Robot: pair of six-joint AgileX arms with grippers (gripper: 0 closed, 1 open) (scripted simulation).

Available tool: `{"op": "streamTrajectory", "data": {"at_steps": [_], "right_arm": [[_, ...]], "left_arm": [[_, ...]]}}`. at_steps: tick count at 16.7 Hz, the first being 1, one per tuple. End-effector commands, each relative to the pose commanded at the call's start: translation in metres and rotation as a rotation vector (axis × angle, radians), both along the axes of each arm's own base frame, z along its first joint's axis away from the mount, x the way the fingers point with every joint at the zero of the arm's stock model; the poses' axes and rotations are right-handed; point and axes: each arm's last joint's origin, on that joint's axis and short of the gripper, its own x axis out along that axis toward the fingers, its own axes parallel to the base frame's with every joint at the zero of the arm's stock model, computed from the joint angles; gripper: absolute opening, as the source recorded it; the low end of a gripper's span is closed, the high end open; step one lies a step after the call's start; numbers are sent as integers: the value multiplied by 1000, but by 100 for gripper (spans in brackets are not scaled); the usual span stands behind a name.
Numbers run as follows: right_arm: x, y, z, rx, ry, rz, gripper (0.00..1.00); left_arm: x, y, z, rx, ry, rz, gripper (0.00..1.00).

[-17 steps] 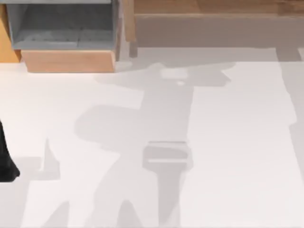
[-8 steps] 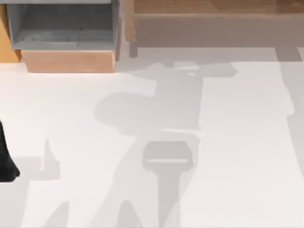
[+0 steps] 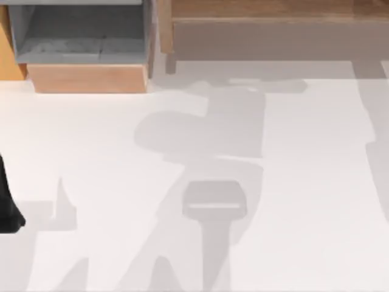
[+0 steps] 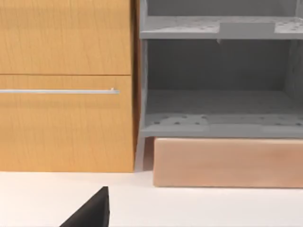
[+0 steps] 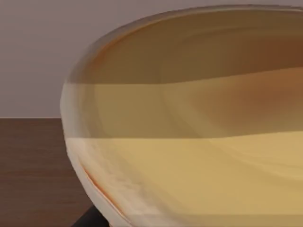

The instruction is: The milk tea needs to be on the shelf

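Note:
The milk tea point(image 5: 189, 142) is a cream and tan cup seen very close in the right wrist view, lifted off the table, with a pale wall and a dark brown wood surface point(image 5: 33, 165) behind it. A dark fingertip point(image 5: 89, 219) of my right gripper shows under the cup, and the gripper is shut on it. On the table, the arm's shadow with a round blob point(image 3: 200, 131) lies in the middle. The grey shelf unit point(image 3: 79, 52) stands at the back left, and its lower board point(image 4: 218, 125) is bare.
A long wooden ledge point(image 3: 273, 12) runs along the back right. An orange wood cabinet door with a metal handle point(image 4: 61, 91) sits beside the grey shelves, which stand above a pale wooden base block point(image 4: 227, 163). My left arm point(image 3: 7, 207) is parked at the left edge, its gripper point(image 4: 90, 213) low over the table.
The shadow of the right arm and its round load has slid to the right and toward the back of the table. The left arm has not moved.

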Motion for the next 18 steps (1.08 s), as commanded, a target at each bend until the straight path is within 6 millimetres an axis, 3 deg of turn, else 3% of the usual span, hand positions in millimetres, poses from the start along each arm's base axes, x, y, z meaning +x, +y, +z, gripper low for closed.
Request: {"op": "streamTrajectory", "data": {"at_steps": [12,18], "right_arm": [[0,0,0,0,0,0,98],[0,0,0,0,0,0,100]], "left_arm": [[0,0,0,0,0,0,100],[0,0,0,0,0,0,100]]}}
